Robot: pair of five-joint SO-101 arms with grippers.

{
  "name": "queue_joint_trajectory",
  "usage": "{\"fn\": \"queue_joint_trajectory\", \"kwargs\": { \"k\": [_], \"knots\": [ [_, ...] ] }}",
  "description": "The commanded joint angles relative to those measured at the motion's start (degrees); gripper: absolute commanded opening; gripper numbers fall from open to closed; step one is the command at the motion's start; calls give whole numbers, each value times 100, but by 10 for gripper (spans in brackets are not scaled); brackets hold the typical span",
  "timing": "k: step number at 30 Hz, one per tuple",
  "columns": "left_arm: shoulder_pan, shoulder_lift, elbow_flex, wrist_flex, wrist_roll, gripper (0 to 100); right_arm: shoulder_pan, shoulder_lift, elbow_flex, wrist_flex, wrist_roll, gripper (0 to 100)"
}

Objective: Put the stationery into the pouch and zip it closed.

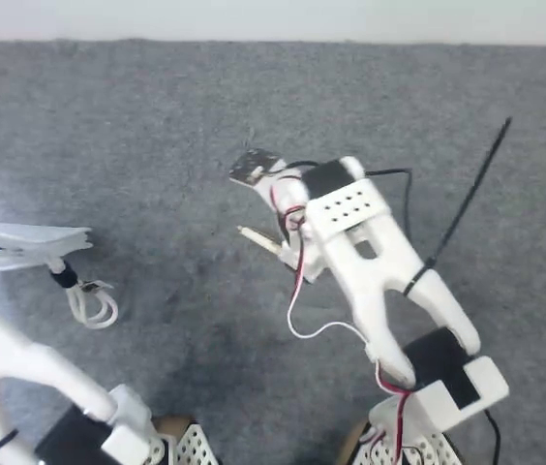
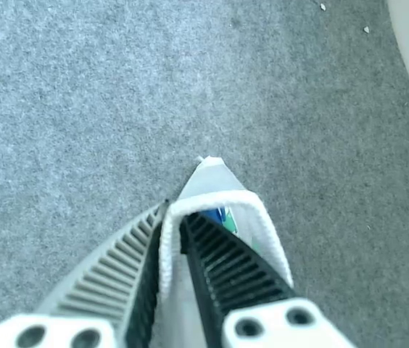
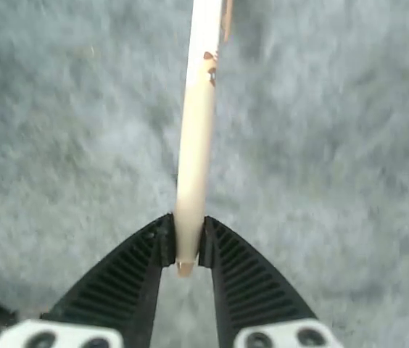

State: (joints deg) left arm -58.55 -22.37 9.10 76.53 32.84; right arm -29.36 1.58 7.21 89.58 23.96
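Over the carpet (image 1: 157, 136), right claw (image 3: 188, 243) pinches pen (image 3: 199, 123) — left claw (image 2: 174, 214), pouch (image 2: 209, 175).

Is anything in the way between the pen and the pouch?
Nothing visible is. The right gripper is shut on the pen, the left gripper is shut on the pouch, and bare grey carpet lies between them.
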Motion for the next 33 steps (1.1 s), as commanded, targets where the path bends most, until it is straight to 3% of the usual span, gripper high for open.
{"fn": "queue_joint_trajectory", "kwargs": {
  "k": [1, 4, 10, 17, 33],
  "knots": [
    [167, -44, -382, -141, 35, 13, 189, -462, -158, 514, 9, 11],
    [193, -44, -338, -149, 26, 13, 180, -514, -158, 699, 9, 24],
    [193, -44, -330, -176, 26, 13, 171, -532, -185, 901, -18, 167],
    [193, -44, -330, -176, 26, 13, 110, -505, -519, 892, -53, 167],
    [202, -35, -321, -149, 26, 13, -549, -22, -264, -1042, -26, 133]
  ]
}}
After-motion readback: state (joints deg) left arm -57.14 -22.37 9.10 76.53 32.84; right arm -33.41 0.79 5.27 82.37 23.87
